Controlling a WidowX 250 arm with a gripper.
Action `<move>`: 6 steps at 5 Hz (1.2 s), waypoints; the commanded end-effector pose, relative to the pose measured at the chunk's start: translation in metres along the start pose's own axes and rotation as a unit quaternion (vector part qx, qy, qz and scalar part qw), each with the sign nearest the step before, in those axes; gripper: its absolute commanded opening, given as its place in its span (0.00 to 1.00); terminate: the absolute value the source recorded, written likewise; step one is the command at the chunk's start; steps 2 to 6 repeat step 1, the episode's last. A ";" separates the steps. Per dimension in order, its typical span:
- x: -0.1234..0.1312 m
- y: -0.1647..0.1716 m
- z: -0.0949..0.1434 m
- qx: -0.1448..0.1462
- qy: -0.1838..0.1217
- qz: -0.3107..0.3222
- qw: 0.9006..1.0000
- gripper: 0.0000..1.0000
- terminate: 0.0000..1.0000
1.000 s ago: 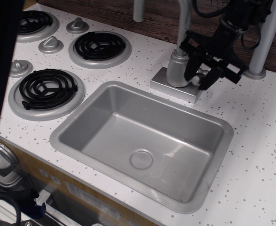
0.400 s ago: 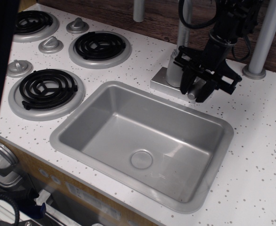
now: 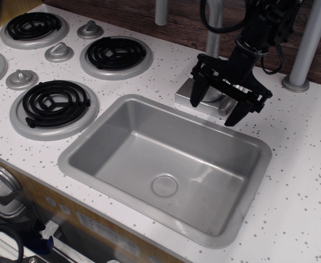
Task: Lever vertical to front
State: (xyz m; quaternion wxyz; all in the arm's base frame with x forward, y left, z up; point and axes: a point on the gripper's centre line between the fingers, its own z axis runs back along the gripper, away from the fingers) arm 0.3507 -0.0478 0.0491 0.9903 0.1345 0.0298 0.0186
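The lever [image 3: 223,111] is a small silver handle on the right side of the faucet base [image 3: 185,94]. It points forward and down toward the sink, and only its tip shows under the gripper. My black gripper [image 3: 214,106] hangs just above the faucet base, pointing down. Its jaws are spread wide: the left finger [image 3: 196,94] is over the base and the right finger [image 3: 232,115] is just right of the lever tip. Nothing is held between them. The tall spout pipe [image 3: 214,19] rises behind the gripper.
A grey sink basin [image 3: 166,164] lies in front of the faucet. Black stove burners [image 3: 53,102] and silver knobs [image 3: 58,52] are at the left. A grey post [image 3: 303,49] stands at the back right, and a wooden wall runs behind.
The gripper, closed around the lever, swung it from upright down toward the front. It has now spread its fingers wide and let go of the lever.
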 end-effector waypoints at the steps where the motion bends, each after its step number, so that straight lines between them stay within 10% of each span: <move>1: -0.007 0.004 0.034 -0.007 -0.063 0.017 0.998 1.00 1.00; 6: -0.007 0.004 0.034 -0.007 -0.063 0.017 0.998 1.00 1.00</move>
